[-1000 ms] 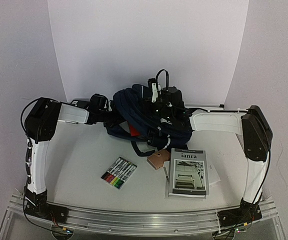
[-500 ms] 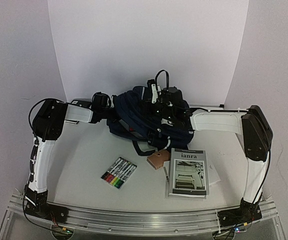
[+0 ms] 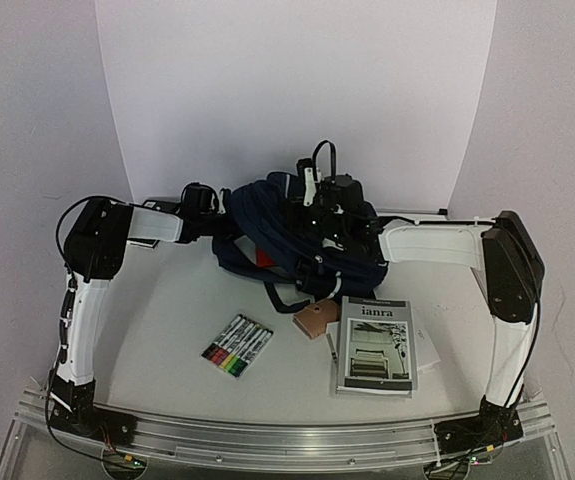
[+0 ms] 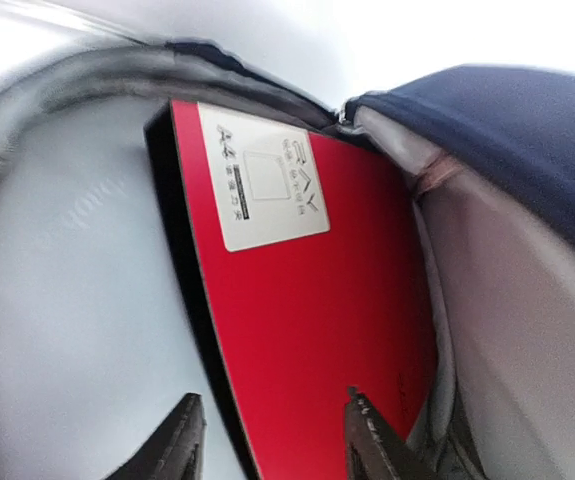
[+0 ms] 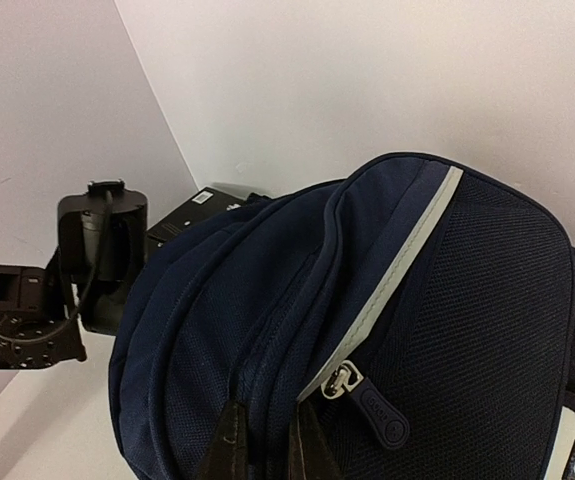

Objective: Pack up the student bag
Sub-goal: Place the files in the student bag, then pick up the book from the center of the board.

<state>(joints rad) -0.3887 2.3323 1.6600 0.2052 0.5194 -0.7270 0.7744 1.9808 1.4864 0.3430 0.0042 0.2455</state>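
Observation:
The student bag (image 3: 267,215), navy with a pale stripe, lies at the back middle of the table with its mouth towards the left. My left gripper (image 4: 273,395) is inside it and stands open, its fingers apart on either side of the black edge of a red notebook (image 4: 307,300). The notebook rests against the grey lining (image 4: 67,300), and a sliver of its red (image 3: 265,260) shows from above. My right gripper (image 5: 267,410) is shut on a fold of the bag's fabric (image 5: 417,300) beside a zip pull (image 5: 377,410), holding it up.
A pack of coloured markers (image 3: 238,346) lies in front of the bag. A grey book (image 3: 375,343) lies to its right, and a small tan object (image 3: 312,320) sits between them. A black strap (image 3: 282,300) trails from the bag. White walls stand close behind.
My left gripper's fingers have parted and let go of the red notebook inside the bag. The left arm first pushed a little farther towards the bag. The right arm has not moved.

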